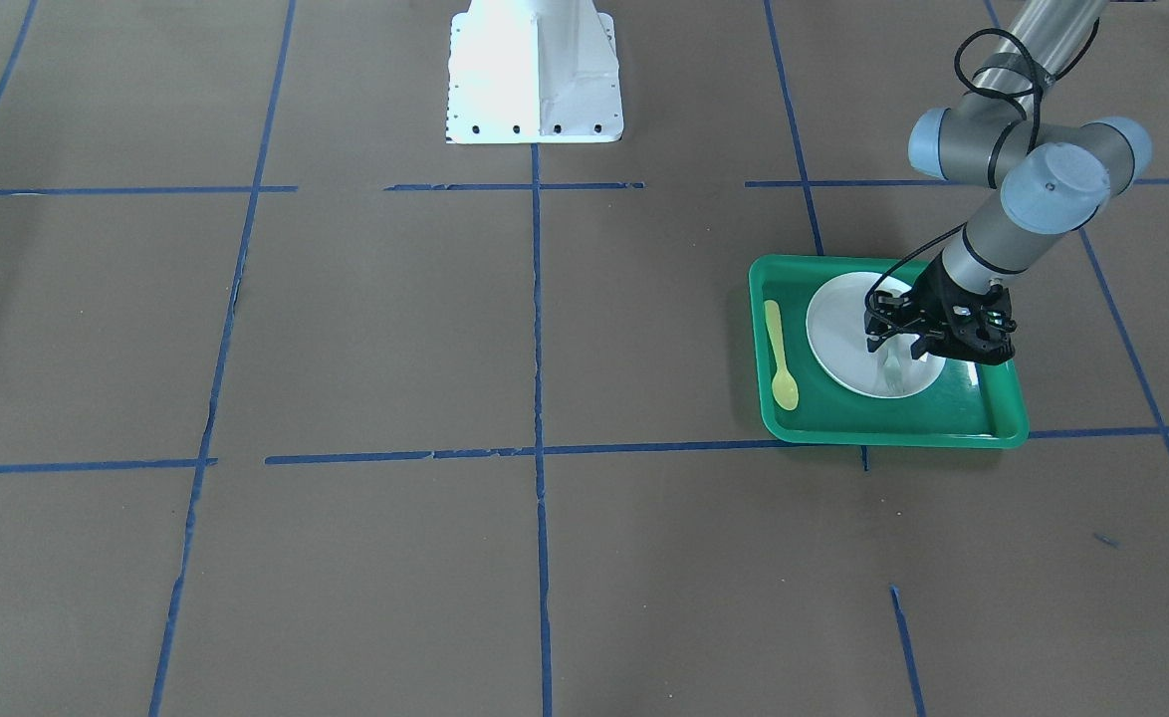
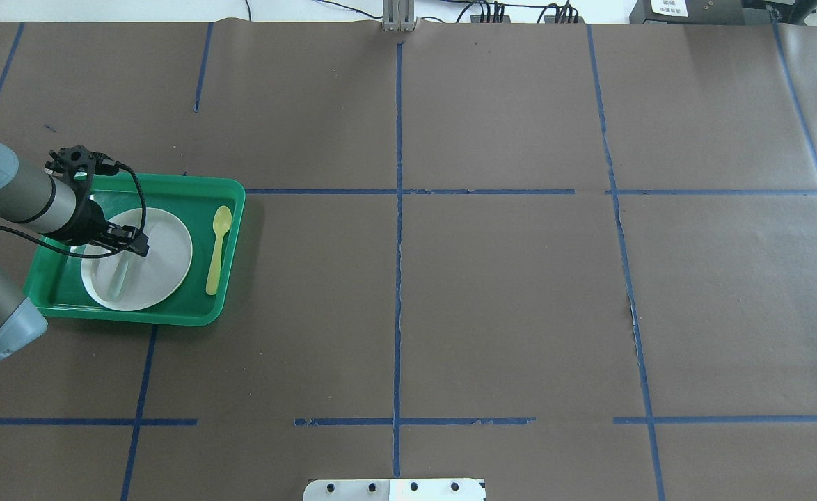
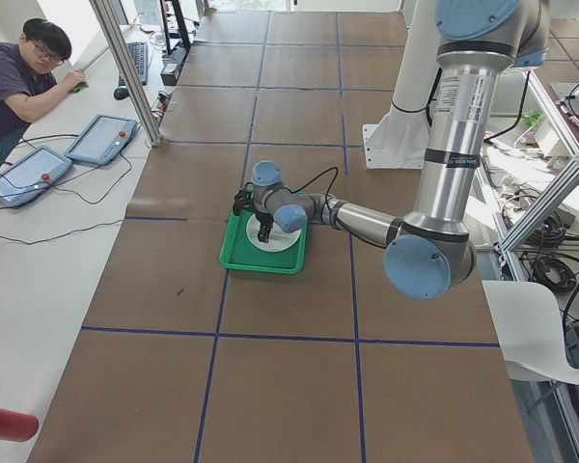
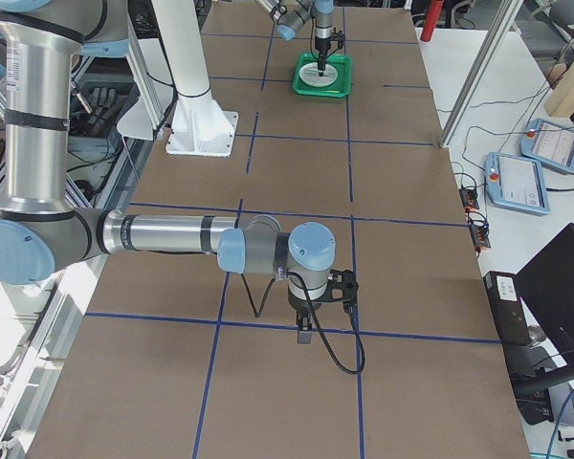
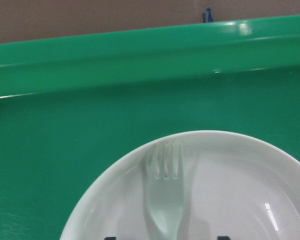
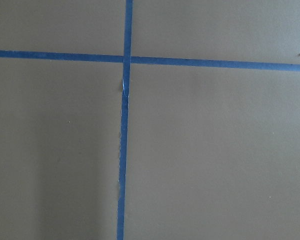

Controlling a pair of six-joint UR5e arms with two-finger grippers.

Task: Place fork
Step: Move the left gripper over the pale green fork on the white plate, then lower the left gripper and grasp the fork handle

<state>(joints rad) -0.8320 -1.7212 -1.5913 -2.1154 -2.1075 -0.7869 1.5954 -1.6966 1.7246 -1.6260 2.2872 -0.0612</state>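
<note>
The pale whitish-grey fork [image 5: 165, 190] lies flat on the white plate [image 5: 240, 190] inside the green tray [image 5: 90, 125], tines toward the tray wall. My left gripper [image 1: 900, 347] is low over the plate, above the fork's handle. Its jaws are open, with a dark fingertip on each side of the handle at the bottom edge of the left wrist view. The fork [image 2: 122, 273] shows below the gripper [image 2: 129, 249] in the overhead view. My right gripper [image 4: 306, 330] hangs over bare table far from the tray; I cannot tell whether it is open or shut.
A yellow plastic spoon [image 2: 217, 250] lies in the tray [image 2: 172, 188] beside the plate [image 2: 165, 250]. Brown paper with blue tape lines covers the table. The white robot base [image 1: 535, 70] stands at the table's robot-side edge. An operator [image 3: 19, 77] sits beyond the far side.
</note>
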